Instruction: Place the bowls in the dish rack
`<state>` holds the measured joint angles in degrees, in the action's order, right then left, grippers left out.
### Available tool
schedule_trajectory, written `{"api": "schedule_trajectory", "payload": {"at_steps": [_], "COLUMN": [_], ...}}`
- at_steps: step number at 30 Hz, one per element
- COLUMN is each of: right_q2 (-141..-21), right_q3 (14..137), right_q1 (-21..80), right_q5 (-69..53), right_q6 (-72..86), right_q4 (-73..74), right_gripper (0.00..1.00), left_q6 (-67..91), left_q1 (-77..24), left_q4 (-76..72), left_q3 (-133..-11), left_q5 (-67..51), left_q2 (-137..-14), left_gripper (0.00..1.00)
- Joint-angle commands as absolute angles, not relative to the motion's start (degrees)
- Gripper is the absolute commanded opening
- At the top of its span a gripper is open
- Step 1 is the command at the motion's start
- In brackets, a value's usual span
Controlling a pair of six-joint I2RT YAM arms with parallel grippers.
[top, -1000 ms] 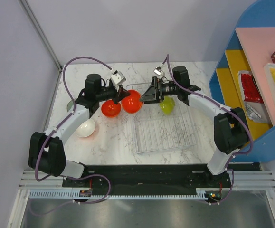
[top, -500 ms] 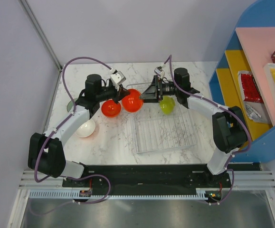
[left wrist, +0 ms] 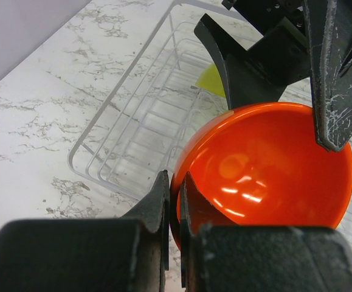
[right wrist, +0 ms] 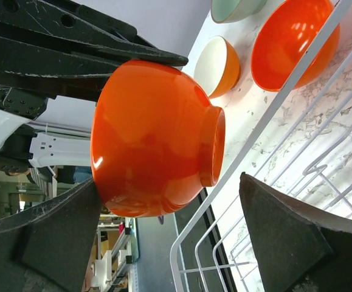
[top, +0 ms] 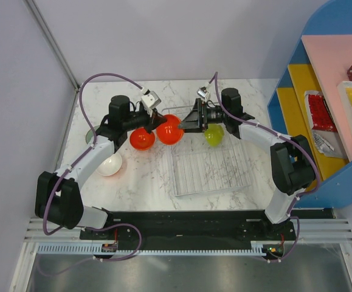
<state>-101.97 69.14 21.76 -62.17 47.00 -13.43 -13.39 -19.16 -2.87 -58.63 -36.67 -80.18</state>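
My left gripper [top: 158,122] is shut on the rim of a red-orange bowl [top: 169,130] and holds it tilted above the clear dish rack's [top: 215,167] far left corner. In the left wrist view my jaws [left wrist: 174,190] pinch that bowl's [left wrist: 267,164] rim. My right gripper [top: 189,121] is open and straddles the same bowl [right wrist: 151,140], with its fingers [right wrist: 285,243] apart on either side. A lime-green bowl [top: 213,135] sits in the rack. A second red-orange bowl [top: 140,140], a white bowl [top: 109,164] and a pale mint bowl [top: 92,134] stand on the table to the left.
A blue and pink shelf [top: 327,91] with packets stands at the right. A grey wall edge [top: 51,42] runs along the left. The rack's near part [top: 212,176] holds nothing. The two arms meet closely over the rack's far left corner.
The right wrist has shifted only very slightly. The held bowl stays between the two grippers in the same place.
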Motion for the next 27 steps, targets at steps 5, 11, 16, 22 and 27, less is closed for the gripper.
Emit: {"api": "schedule_trajectory", "payload": {"at_steps": [5,11,16,22,27], "right_q2": [-102.39,-101.95,-102.57,-102.04,-102.48], "right_q3": [67.59,67.67,67.85,67.15,66.88], "right_q1": [21.89,21.89,21.88,21.97,21.97], "right_q5": [-64.69,-63.90,-63.90,-64.33,-64.95], "right_q6": [56.50,54.06,54.23,56.16,56.87], "right_q4": [-27.41,-26.20,-25.40,-27.33,-28.21], "right_gripper": [0.98,0.98,0.97,0.71,0.28], "left_q6": [-10.90,-11.16,-11.25,-11.51,-11.69], "left_q1": [-20.48,-20.92,-21.00,-21.09,-21.18], "left_q4": [-6.24,-6.15,-6.15,-6.15,-6.24], "left_q3": [-59.06,-59.15,-58.97,-58.97,-59.06], "left_q5": [-40.69,-40.52,-40.08,-39.64,-39.29], "left_q2": [-78.93,-79.10,-79.10,-79.36,-79.45], "left_gripper": [0.02,0.02,0.02,0.02,0.02]}}
